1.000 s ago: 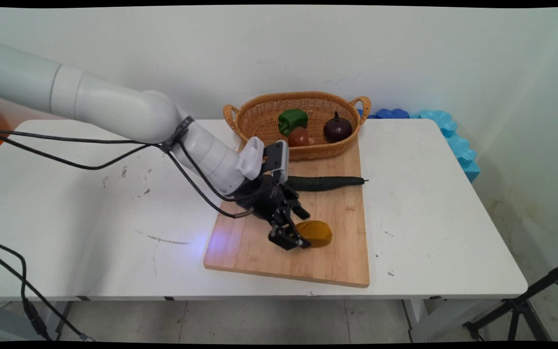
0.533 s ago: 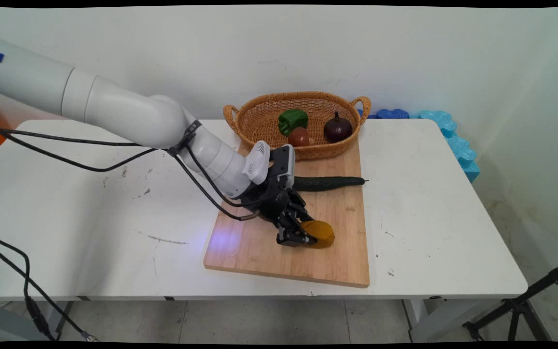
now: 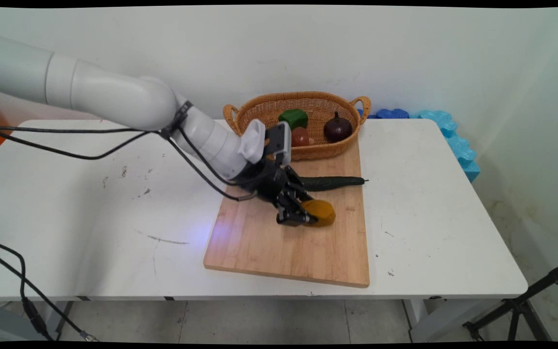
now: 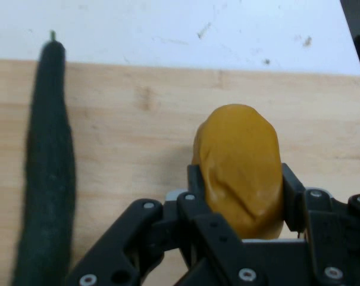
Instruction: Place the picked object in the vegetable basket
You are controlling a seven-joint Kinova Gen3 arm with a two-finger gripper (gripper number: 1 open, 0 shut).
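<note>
The potato (image 3: 321, 212), a smooth ochre-yellow lump with soft rounded facets, sits between the two black fingers of the gripper (image 3: 303, 216), which are closed against its two sides and hold it firmly; in the hand view the potato (image 4: 242, 167) fills the space between the fingers (image 4: 194, 185) and bulges out past them. It hangs just above the wooden cutting board (image 3: 259, 247), near the board's middle; whether it touches the wood I cannot tell from the main view. The board is a pale bamboo rectangle with fine straight grain and lies flat on the white table (image 3: 90, 213), whose surface shows some dark scratches and marks. Just behind the potato a long, slim, dark green cucumber (image 3: 332, 182) lies across the board, its skin looks rough and matte, with a thin stem at the far tip. At the far end of the board stands an oval woven wicker basket (image 3: 259, 116) with two small loop handles. Inside it are a glossy green pepper (image 3: 292, 118), a round reddish-brown vegetable (image 3: 300, 136) partly hidden by the wrist, and a dark purple onion (image 3: 337, 129) with a pointed top.
</note>
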